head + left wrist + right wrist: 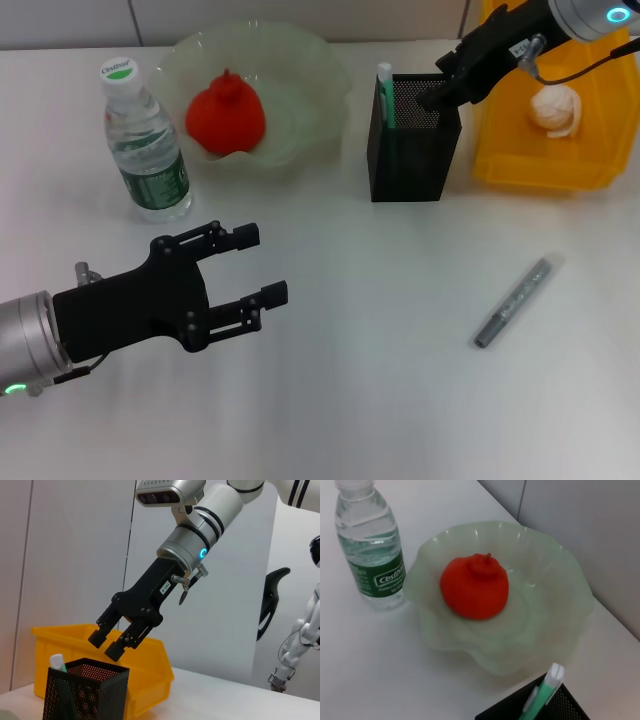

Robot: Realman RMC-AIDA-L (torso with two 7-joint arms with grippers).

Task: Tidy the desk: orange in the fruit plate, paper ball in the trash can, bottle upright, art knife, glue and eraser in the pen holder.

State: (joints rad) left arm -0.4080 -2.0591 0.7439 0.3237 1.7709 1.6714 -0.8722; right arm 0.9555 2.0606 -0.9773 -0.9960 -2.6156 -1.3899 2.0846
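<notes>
With the orange (225, 115) lying in the fruit plate (310, 90) and the paper ball (555, 110) in the trash can (545, 165), hovered above the pen holder (410, 150): right gripper (432, 95), jaws parted, empty. Bottle (145, 140) upright. Left gripper (262, 265) spread, low over the table (380, 380).

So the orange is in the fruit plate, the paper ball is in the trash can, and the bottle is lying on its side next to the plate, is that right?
Not quite: the bottle is standing upright beside the fruit plate, cap on top, as the head view shows. The rest holds: the orange sits in the plate and the paper ball lies in the trash can.
</notes>
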